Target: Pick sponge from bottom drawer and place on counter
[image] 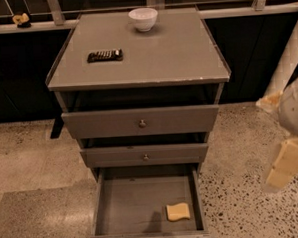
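Sponge (178,211) sits bottom-centre of frame, in the front-right corner of bottom drawer (133,202); lower your end effector (287,160) (right edge; open/shut state: open) vert. onto it, clear of drawer walls, before lifting to tabletop (160,55).

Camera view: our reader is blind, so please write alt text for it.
A yellow sponge lies front right in the open bottom drawer; the counter holds a white bowl and a small dark object. The gripper hangs at the right edge, beside the cabinet.
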`<state>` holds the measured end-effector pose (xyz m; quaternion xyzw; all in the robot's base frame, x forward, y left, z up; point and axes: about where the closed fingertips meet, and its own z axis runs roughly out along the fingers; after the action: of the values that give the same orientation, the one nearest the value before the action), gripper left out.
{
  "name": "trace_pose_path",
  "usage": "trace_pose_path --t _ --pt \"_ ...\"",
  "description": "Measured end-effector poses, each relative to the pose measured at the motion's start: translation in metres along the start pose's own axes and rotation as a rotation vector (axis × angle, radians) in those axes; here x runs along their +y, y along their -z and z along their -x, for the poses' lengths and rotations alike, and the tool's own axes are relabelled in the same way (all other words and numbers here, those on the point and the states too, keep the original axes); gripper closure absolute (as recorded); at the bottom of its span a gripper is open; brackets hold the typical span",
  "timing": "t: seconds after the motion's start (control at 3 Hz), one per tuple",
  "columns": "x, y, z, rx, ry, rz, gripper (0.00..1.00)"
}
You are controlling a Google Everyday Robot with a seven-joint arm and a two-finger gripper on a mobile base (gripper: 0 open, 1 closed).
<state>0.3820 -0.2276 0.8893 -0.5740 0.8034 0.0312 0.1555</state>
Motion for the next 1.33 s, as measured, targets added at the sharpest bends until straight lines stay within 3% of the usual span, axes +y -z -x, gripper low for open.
trace_pose_path --t 0.67,1.0,1.33 --pt "0.052 -0.137 -0.055 0.006 -0.109 0.141 0.0" --pt "0.061 -0.208 -0.076 0.057 -0.152 0.196 0.0" --pt "0.054 -0.279 -0.097 0.114 -0.229 0.255 0.0"
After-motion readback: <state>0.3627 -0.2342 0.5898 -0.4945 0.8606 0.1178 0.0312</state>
